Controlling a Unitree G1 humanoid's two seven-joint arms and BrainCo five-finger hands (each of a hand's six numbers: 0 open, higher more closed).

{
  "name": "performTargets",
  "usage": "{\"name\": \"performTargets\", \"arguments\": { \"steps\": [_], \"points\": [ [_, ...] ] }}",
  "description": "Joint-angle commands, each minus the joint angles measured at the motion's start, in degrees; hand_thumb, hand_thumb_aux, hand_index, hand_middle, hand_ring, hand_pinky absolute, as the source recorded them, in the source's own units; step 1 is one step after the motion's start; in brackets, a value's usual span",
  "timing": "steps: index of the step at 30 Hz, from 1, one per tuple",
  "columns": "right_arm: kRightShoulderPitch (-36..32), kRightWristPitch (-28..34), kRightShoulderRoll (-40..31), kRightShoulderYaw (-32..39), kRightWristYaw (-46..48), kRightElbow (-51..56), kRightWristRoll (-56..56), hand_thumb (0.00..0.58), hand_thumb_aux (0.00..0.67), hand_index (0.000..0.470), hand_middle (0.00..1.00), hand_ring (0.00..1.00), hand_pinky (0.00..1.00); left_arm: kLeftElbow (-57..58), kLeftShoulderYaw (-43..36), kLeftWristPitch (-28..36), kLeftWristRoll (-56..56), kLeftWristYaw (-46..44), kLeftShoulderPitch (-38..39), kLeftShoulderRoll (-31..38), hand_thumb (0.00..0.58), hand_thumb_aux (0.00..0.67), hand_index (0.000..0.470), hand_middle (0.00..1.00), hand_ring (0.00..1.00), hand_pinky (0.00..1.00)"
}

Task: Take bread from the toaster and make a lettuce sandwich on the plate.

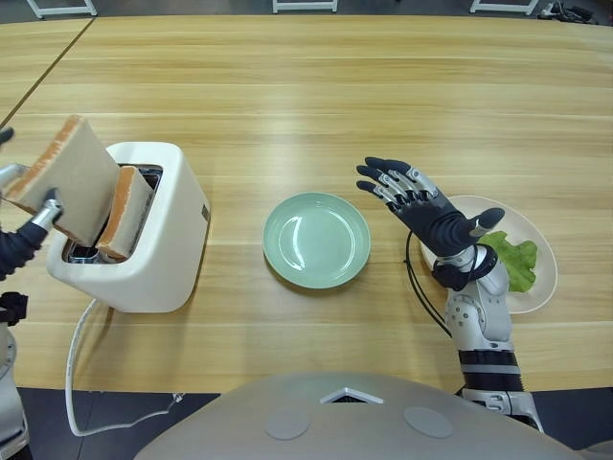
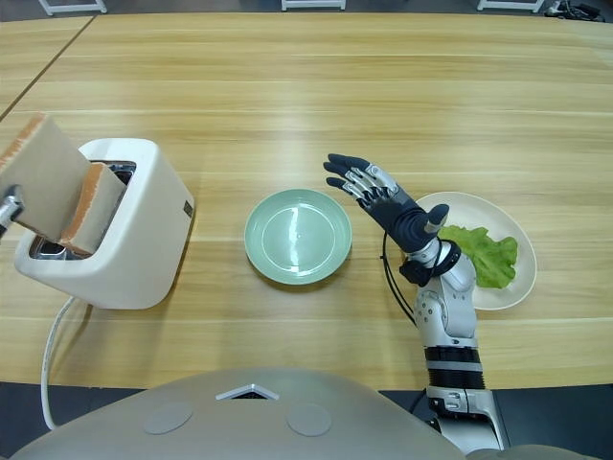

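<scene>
A bread slice [image 1: 69,180] is hanging tilted over the toaster [image 1: 158,254], with its long axis leaning up and to the left and its broad face turning toward the camera. In the left eye view the left hand [image 1: 27,235] is pinching its lower left edge. A second slice [image 1: 126,213] is standing in the slot. The right hand [image 1: 421,206] is hovering with fingers spread between a green plate [image 1: 316,273] and a white plate [image 1: 541,283] holding lettuce [image 1: 517,259], all on the bench [image 1: 335,96].
</scene>
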Motion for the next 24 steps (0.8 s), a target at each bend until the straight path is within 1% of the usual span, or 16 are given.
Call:
{"name": "performTargets", "arguments": {
  "steps": [1, 4, 6, 9, 11, 12, 14, 17, 21, 24],
  "points": [
    [-0.7, -0.1, -0.2, -0.4, -0.3, 0.2, -0.7, 0.000, 0.000, 0.000, 0.00, 0.00, 0.00, -7.2, 0.2, 1.7, -3.0, 0.2, -9.2, 4.3, 0.580, 0.670, 0.470, 0.00, 0.00, 0.00],
    [-2.6, -1.2, -0.5, -1.3, -1.4, 1.4, -2.1, 0.000, 0.000, 0.000, 0.00, 0.00, 0.00, -10.9, -12.8, 4.1, -0.6, -1.7, -16.9, 4.3, 0.580, 0.670, 0.470, 0.00, 0.00, 0.00],
    [-4.7, -2.9, -2.5, -2.5, -4.2, 3.8, -7.7, 0.000, 0.000, 0.000, 0.00, 0.00, 0.00, -10.8, -24.1, 4.7, 3.3, -2.7, -20.5, 1.7, 0.580, 0.670, 0.470, 0.00, 0.00, 0.00],
    [-6.1, -7.5, -8.8, -7.2, -8.5, 5.7, -17.8, 0.000, 0.000, 0.000, 0.00, 0.00, 0.00, -6.2, -42.2, 2.8, 13.4, -3.1, -24.1, -3.5, 0.580, 0.670, 0.470, 0.00, 0.00, 0.00],
    [-4.3, -10.3, -14.0, -11.5, -9.7, 4.2, -21.9, 0.000, 0.000, 0.000, 0.00, 0.00, 0.00, -2.7, -50.1, 0.4, 21.5, -2.1, -25.4, -5.2, 0.580, 0.670, 0.470, 0.00, 0.00, 0.00],
    [-3.2, -11.4, -16.2, -13.4, -10.1, 3.4, -23.4, 0.000, 0.000, 0.000, 0.00, 0.00, 0.00, -1.5, -52.8, -0.8, 25.7, -1.2, -25.9, -5.6, 0.580, 0.670, 0.470, 0.00, 0.00, 0.00],
    [-1.8, -13.2, -19.7, -16.3, -11.3, 2.4, -26.3, 0.000, 0.000, 0.000, 0.00, 0.00, 0.00, 2.0, -57.9, -3.2, 37.5, 2.3, -26.8, -5.2, 0.580, 0.670, 0.470, 0.00, 0.00, 0.00],
    [-1.6, -14.6, -22.5, -17.5, -12.8, 3.2, -28.7, 0.000, 0.000, 0.000, 0.00, 0.00, 0.00, 9.4, -64.9, -4.9, 50.5, 8.1, -27.9, -4.8, 0.580, 0.670, 0.470, 0.00, 0.00, 0.00],
    [-1.5, -16.3, -23.5, -15.5, -13.7, 5.4, -30.9, 0.000, 0.000, 0.000, 0.00, 0.00, 0.00, 19.1, -70.8, -4.7, 60.1, 17.4, -29.3, -4.9, 0.580, 0.670, 0.470, 0.00, 0.00, 0.00],
    [-0.9, -17.9, -24.7, -14.1, -14.2, 7.2, -33.2, 0.000, 0.000, 0.000, 0.00, 0.00, 0.00, 22.7, -73.3, -3.3, 64.1, 22.2, -29.7, -4.9, 0.580, 0.670, 0.470, 0.00, 0.00, 0.00]
  ]
}}
